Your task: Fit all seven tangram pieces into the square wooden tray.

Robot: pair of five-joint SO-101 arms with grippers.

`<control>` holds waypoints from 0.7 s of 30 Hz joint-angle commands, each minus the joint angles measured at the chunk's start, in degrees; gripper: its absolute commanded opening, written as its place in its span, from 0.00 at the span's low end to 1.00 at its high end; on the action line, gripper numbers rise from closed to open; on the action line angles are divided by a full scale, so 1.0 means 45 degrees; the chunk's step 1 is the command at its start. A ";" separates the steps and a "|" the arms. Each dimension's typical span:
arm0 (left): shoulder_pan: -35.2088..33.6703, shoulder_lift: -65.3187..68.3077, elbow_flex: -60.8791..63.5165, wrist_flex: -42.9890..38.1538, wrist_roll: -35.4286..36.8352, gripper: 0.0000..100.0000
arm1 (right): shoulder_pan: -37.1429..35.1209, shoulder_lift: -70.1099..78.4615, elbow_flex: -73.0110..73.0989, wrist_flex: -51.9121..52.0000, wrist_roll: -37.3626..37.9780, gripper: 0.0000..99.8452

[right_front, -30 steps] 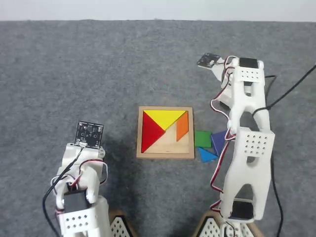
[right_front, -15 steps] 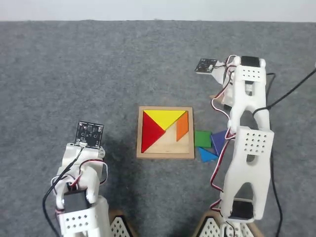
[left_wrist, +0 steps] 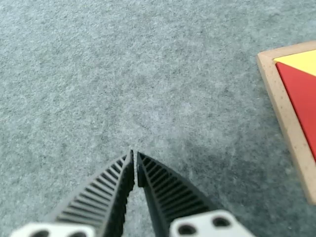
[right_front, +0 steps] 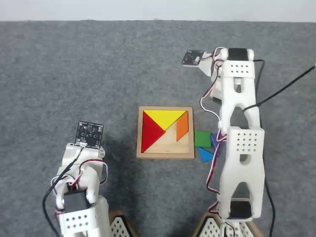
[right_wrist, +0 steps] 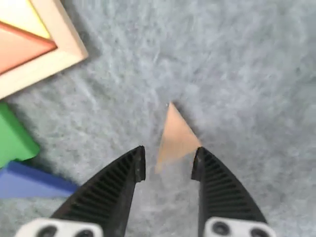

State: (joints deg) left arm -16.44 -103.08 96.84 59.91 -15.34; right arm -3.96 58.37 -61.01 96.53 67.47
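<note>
Between the parted fingers of the right gripper [right_wrist: 168, 159] a pale orange triangle [right_wrist: 175, 137] is seen lying flat on the grey carpet [right_front: 74, 74]. The jaws are spread about as wide as the triangle and are not clamped on it. One corner of the piece sits close to one finger, though contact cannot be judged. The triangle is placed well apart from the wooden tray [right_front: 165, 154], out beyond its far right corner.

From the high view, the right arm [right_front: 241, 138] is seen stretched far out over the carpet, to the right of the tray. Three pieces are already seated in the tray: a yellow triangle [right_front: 163, 117] along the far edge, a red triangle [right_front: 150, 132] along the left edge, and an orange piece [right_front: 182, 125] against the right edge. The remaining floor of the tray is bare wood.

Just outside the tray's right edge a green square [right_front: 201, 138] is laid on the carpet. A blue triangle [right_front: 206, 154] is set just nearer than it, and a purple piece [right_front: 214, 139] beside it is partly covered by the right arm.

The left arm [right_front: 79, 197] is kept at the near left, away from the tray. The left gripper [left_wrist: 134, 159] has its ribbed fingers brought together at the tips — nothing is held between them — and is poised over bare carpet.
</note>
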 commanded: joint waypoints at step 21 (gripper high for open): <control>-0.0098 -0.0156 -0.0088 0.0078 -0.0176 0.01 | 0.0537 0.0752 -0.0625 -0.1143 0.0781 0.13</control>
State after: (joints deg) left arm -16.44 -103.08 96.84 59.91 -15.34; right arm -2.46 62.07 -62.33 91.96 70.20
